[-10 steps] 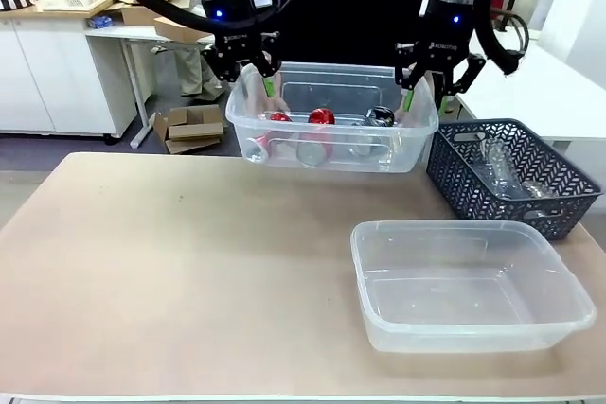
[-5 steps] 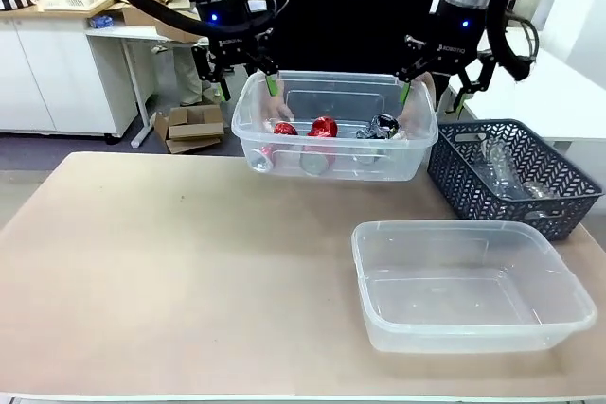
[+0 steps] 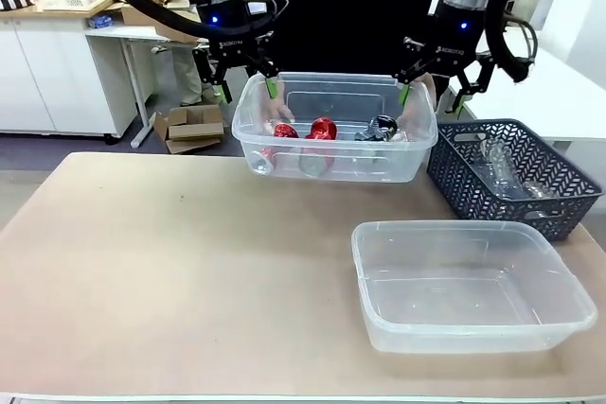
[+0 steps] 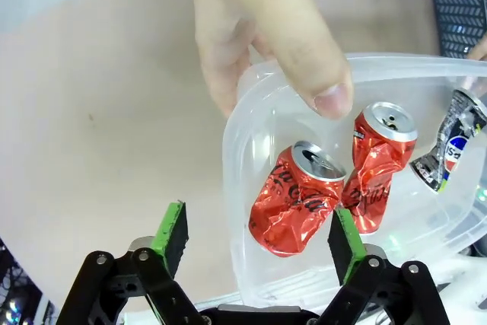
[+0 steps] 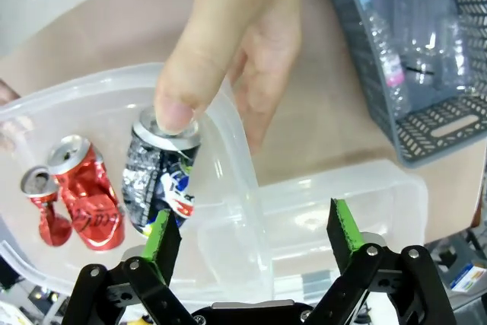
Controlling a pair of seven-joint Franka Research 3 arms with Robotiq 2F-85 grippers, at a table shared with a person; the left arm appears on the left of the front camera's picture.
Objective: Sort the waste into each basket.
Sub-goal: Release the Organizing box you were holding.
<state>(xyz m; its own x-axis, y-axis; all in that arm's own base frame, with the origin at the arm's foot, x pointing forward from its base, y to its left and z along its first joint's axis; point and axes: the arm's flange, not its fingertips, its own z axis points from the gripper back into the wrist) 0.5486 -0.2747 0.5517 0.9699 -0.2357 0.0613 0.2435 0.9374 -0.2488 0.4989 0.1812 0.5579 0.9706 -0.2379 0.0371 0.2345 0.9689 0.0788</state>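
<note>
Compared with a second ago, the raised tub [image 3: 407, 166] has dipped a touch and our right gripper [image 3: 433, 96] has rolled at the wrist; over the last half second we see almost nothing shift. We count two clear tubs: this one, held off the table [image 3: 170, 272] by the person, and a second tub [image 3: 473, 225] standing on the table, below our right gripper and nearer to us. Our left gripper [image 3: 246, 90] hangs at one end of the raised tub with its green pads spread wide, clamping nothing. Just beyond them the person's hand [image 4: 259, 28] pinches the rim, thumb inside the wall. Under that thumb lie a red can [image 4: 293, 203] and a second red can [image 4: 377, 165], crushed and touching, and past them one dark can [image 4: 449, 142] with a blue and red emblem (three cans in all). Our right gripper is likewise spread apart and holds nothing. Ahead of it the person's other hand [image 5: 228, 36] grips the opposite end, thumb over the rim, right by the dark can's top. Off to the side of that hand stands one dark mesh basket [image 3: 473, 186] with clear bottles in it: we make out a pink-labelled bottle [image 5: 386, 62] and at least one more, though we cannot tell the exact number.
</note>
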